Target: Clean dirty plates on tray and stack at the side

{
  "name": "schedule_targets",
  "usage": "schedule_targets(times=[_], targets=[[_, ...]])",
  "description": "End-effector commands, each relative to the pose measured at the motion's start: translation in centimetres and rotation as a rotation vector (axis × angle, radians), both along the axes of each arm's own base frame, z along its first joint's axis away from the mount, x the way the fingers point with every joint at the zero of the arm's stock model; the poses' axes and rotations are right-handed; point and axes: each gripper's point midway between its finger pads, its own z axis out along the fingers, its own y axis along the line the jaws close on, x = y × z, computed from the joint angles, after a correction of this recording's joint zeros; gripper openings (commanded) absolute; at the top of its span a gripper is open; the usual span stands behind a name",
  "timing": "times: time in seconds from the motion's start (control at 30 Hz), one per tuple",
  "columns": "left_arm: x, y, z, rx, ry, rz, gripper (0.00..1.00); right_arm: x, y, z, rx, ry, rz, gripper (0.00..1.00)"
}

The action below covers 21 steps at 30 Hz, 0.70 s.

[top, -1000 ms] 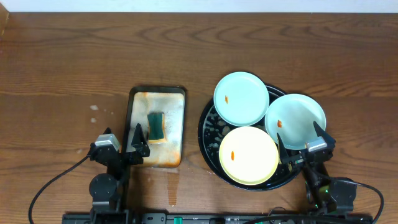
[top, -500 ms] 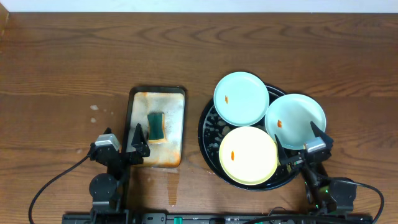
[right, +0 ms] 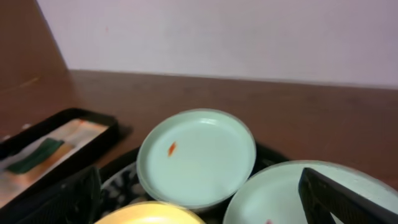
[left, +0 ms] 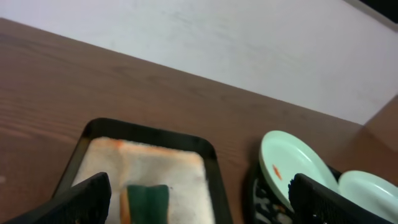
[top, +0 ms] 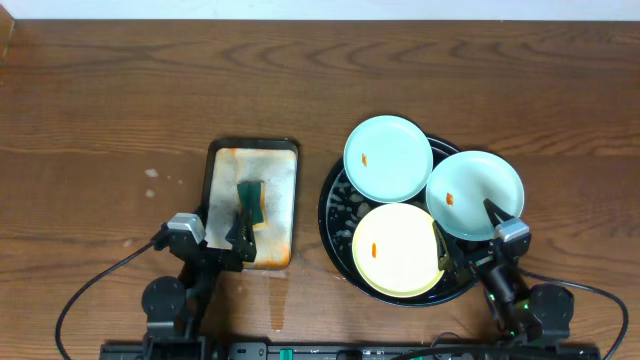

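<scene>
Left gripper (left: 199, 186) and right gripper (right: 199, 180) both stood spread, holding nothing. All three smeared plates (top: 388, 158) lay on the black tray (top: 340, 212), with the green sponge (top: 250, 203) ungrasped. Cleaning and stacking seemingly remained.

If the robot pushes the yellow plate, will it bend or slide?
Probably stiff: the yellow plate keeps a clean round rim. Likely light, looking thin and shallow. It may slide: the black tray under it looks glossy.

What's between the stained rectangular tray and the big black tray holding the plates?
Nothing but a narrow strip of bare wooden table separates the rectangular tray from the black tray; the overhead view shows it best.
</scene>
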Motion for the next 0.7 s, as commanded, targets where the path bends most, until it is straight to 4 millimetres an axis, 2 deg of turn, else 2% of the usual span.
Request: schedule_targets(times=[0.0, 0.1, 0.17, 0.3, 0.43, 0.5, 0.67], targets=[[-0.6, -0.3, 5.1, -0.003, -0.043, -0.022, 0.92, -0.6, 0.2, 3.6, 0.043, 0.011, 0.009, 0.99], [-0.1, 0.2, 6.6, 0.042, 0.043, 0.006, 0.92, -0.5, 0.1, 5.4, 0.027, 0.091, 0.002, 0.99], [1.0, 0.3, 8.4, 0.088, 0.199, -0.008, 0.92, 0.3, 0.1, 7.9, -0.015, 0.205, 0.01, 0.99], [1.7, 0.3, 9.2, 0.084, 0.461, -0.02, 0.92, 1.7, -0.1, 10.2, -0.067, 0.382, 0.01, 0.99], [2.0, 0.3, 8.6, 0.111, 0.681, -0.046, 0.92, 3.4, -0.4, 10.5, -0.078, 0.596, -0.003, 0.99], [2.2, 0.3, 7.6, 0.122, 0.753, -0.06, 0.92, 4.3, -0.4, 10.2, -0.079, 0.671, -0.001, 0.99], [2.4, -0.1, 4.1, 0.078, 0.928, -0.074, 0.92, 6.0, 0.6, 7.6, -0.048, 0.821, 0.058, 0.99]])
